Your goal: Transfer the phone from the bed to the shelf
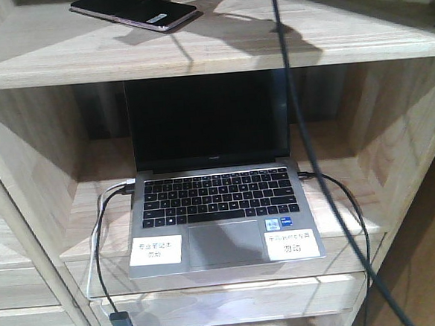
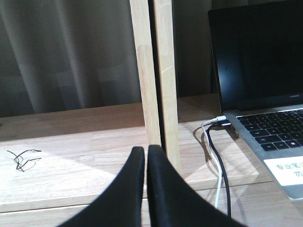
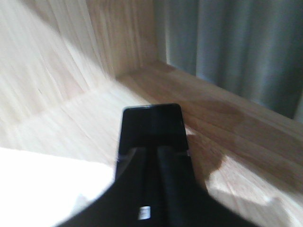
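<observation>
In the front-facing view, the thin glossy black phone with a pinkish edge [image 1: 134, 10] lies flat on the top board of the light natural-wood shelf [image 1: 216, 40], toward its left end and well back from the front lip, a sensible spot since it cannot slide off there. On the tier below sits an open grey laptop with a dark screen [image 1: 219, 200], with 2 cables plugged into its left side and 1 into its right; a dark cable of the rig hangs down across the right of the frame. Neither pincer shows in this view. In the left wrist view, the left pincer [image 2: 146, 158] has its 2 black fingers pressed together with only a hairline gap and nothing between them, hovering above a pale board beside a wooden upright [image 2: 154, 71], the laptop off to its right; the phone is not visible here, so this arm seems idle. In the right wrist view, which is blurred, the phone [image 3: 151, 125] lies on the wood directly ahead of the right pincer [image 3: 156, 156], its near edge hidden beneath the dark fingers; whether they pinch it or have let go I cannot tell. The placing looks essentially done.
</observation>
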`<state>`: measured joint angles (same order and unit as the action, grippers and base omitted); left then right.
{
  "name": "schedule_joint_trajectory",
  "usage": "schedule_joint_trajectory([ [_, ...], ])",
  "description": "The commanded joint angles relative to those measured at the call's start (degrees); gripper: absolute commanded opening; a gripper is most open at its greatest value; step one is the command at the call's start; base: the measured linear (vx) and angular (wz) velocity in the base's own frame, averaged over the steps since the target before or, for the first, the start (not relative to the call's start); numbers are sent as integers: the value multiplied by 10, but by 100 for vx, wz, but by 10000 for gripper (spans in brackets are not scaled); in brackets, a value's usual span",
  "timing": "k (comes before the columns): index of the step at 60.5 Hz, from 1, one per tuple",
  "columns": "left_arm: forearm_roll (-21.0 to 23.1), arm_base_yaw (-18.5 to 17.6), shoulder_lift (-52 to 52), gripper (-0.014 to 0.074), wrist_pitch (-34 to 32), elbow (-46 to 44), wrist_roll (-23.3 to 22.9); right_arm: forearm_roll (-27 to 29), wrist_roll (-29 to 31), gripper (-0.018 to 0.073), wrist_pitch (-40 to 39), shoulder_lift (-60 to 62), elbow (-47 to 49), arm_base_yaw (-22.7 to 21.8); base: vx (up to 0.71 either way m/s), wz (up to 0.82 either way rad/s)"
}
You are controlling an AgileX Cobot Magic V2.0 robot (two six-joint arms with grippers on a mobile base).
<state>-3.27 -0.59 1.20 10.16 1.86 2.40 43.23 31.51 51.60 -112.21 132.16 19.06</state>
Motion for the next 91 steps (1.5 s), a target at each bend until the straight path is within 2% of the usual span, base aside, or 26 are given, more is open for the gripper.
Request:
schedule_joint_trajectory([
  [1,4,-1,2,1,-40,-15,-2,-7,-13,-4,-22,50,17,-3,0,0],
  [17,4,-1,2,1,-40,-15,-2,-73,-18,-4,-16,95,12,-2,0,0],
  [22,4,-1,2,1,-40,-15,-2,-86,-21,-4,-55,120,-28,-2,0,0],
  [28,4,-1,2,1,-40,-15,-2,-85,7,-4,-119,165,-126,-2,0,0],
  [32,4,-1,2,1,-40,-15,-2,-66,37,-4,-169,206,-208,-2,0,0],
  [40,4,-1,2,1,-40,-15,-2,18,137,-4,-261,294,-363,-2,0,0],
  [47,4,-1,2,1,-40,-15,-2,79,219,-4,-299,370,-468,-2,0,0],
  [52,4,-1,2,1,-40,-15,-2,109,251,-4,-310,420,-538,-2,0,0],
  [75,4,-1,2,1,-40,-15,-2,148,254,-4,-358,613,-780,-2,0,0],
  [91,4,-1,2,1,-40,-15,-2,149,255,-4,-390,739,-943,-2,0,0],
])
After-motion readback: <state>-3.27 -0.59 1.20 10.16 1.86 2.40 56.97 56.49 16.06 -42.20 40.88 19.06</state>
